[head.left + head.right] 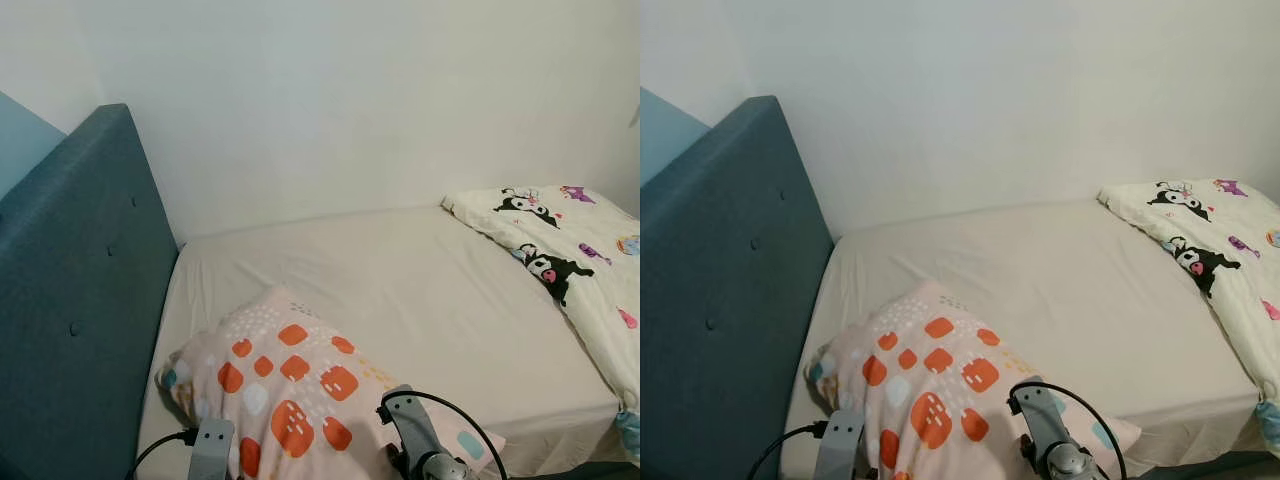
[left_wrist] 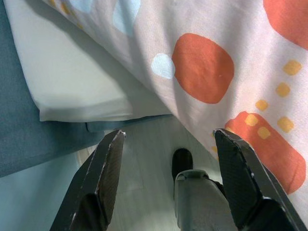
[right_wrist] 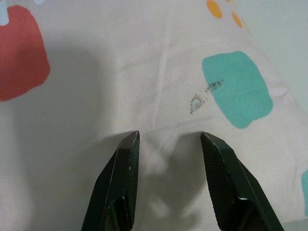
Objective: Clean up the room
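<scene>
Between the right gripper's (image 3: 168, 139) spread jaws, the pillow's (image 1: 290, 385) fabric is bunching, awaiting the pinch; the left gripper (image 2: 168, 139) is gaping beside its edge.

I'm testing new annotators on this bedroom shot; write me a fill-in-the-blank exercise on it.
1. The headboard is upholstered in ____ fabric.
2. The pillow lies at the end of the mattress nearest the ____.
3. The right gripper presses its tips into the ____.
4. The left gripper has its jaws ____.

Missing words: blue; headboard; pillow; open
</scene>
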### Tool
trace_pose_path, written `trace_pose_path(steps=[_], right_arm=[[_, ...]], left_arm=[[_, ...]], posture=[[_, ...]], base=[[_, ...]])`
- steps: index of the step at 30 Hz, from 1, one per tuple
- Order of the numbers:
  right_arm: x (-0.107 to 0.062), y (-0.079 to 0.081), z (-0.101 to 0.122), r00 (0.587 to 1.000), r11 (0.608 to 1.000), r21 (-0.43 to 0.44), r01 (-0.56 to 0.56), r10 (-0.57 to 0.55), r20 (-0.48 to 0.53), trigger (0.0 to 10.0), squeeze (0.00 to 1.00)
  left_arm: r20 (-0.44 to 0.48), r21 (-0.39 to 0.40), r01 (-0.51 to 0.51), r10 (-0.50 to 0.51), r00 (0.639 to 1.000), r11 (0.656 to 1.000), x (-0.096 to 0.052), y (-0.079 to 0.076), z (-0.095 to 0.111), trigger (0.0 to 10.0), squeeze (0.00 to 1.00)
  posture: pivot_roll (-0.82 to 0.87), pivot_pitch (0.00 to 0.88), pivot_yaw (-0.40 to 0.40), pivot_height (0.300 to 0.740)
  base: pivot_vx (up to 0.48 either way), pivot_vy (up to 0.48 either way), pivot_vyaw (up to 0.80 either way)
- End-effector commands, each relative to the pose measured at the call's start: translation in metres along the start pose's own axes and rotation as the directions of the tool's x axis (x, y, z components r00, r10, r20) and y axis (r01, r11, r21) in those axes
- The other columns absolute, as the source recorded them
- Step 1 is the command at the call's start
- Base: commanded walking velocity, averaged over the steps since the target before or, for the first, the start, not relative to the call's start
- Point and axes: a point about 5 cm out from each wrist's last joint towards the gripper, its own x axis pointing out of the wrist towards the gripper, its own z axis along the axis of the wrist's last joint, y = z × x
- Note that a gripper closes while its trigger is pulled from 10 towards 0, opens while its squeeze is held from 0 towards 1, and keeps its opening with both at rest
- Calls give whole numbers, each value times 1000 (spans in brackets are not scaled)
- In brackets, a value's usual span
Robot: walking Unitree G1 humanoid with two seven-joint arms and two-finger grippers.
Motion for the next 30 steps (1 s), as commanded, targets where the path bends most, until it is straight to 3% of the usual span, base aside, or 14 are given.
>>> trace_pose_path(steps=[1, 30], right_arm=[[0, 2, 0, 1000, 1000, -16, -10, 10, -7, 10000, 0], [1, 1, 0, 1000, 1000, 6, -22, 22, -12, 10000, 0]], left_arm=[[-8, 6, -4, 4, 1000, 1000, 0, 1, -1, 10000, 0], [-11, 3, -4, 4, 1000, 1000, 0, 1, -1, 10000, 0]], posture=[[-104, 0, -8, 740], [-109, 0, -4, 740]], base=[[0, 0, 0], [0, 0, 0]])
